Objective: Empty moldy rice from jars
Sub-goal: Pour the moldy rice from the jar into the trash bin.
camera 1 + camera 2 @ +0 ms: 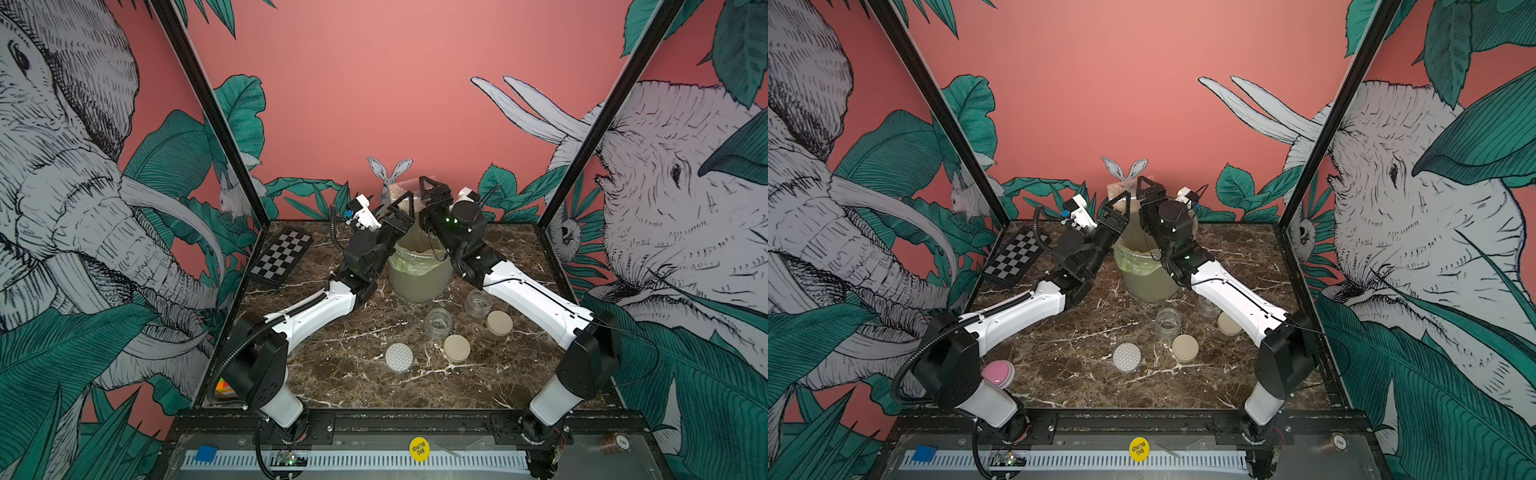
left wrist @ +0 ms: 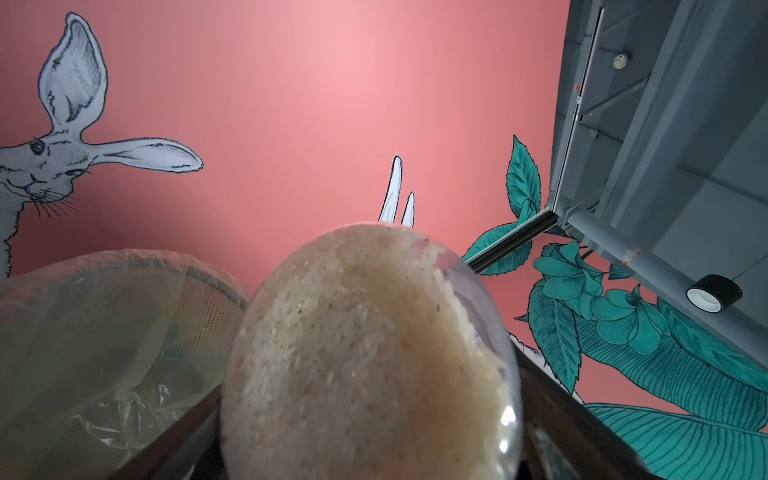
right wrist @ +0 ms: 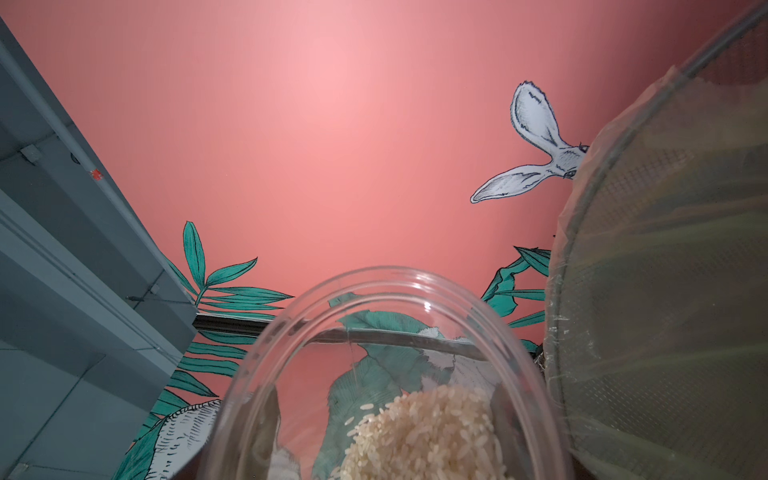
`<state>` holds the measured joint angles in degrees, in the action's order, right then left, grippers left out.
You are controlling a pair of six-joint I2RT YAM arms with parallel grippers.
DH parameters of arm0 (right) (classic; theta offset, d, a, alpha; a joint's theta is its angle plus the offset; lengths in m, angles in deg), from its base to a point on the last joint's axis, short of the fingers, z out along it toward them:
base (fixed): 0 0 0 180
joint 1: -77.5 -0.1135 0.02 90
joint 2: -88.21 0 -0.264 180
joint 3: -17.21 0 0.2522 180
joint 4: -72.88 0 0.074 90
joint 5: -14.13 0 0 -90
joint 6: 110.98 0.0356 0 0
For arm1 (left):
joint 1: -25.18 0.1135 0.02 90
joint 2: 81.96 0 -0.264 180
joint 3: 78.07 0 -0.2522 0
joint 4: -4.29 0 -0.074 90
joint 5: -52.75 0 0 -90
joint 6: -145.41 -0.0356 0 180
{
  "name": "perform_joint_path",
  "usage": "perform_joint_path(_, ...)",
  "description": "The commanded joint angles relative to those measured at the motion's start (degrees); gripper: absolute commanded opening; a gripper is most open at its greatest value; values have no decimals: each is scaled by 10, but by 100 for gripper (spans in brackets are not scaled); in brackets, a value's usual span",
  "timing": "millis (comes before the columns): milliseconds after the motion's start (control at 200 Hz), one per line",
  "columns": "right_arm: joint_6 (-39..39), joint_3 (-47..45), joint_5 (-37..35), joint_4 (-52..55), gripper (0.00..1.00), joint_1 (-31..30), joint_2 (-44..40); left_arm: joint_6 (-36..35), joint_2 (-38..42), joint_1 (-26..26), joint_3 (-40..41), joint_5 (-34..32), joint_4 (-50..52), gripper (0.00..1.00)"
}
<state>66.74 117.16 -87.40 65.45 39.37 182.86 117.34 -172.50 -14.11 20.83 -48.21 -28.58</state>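
Note:
Above the back rim of the bin, one clear jar hangs with moldy rice inside. My right gripper is shut on this jar, and its dark fingers show through the glass in the right wrist view. My left gripper is open wide, one finger on each side of the same jar. The rice is heaped at the bottom of that view. Two squat jars stand empty and lidless on the marble table in front of the bin.
A dotted white lid and two beige lids lie near the empty jars. The bin has a greenish bag liner. A chessboard lies at the back left. A pink object sits by the left arm's base.

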Motion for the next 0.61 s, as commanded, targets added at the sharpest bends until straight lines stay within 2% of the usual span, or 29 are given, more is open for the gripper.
perform_joint_path(0,8,-1,7,-56,25,-1,-24,2,2,0,-22,-27,-44,99)
perform_joint_path(185,12,-12,8,-61,25,-2,-24,-13,-2,0,-38,-46,-43,100)
perform_joint_path(430,17,-18,14,-75,25,-2,-24,-11,-21,0,-62,-31,-34,99)
perform_joint_path(600,14,-16,20,-75,25,-1,-22,-11,-32,0,-74,-22,-30,94)
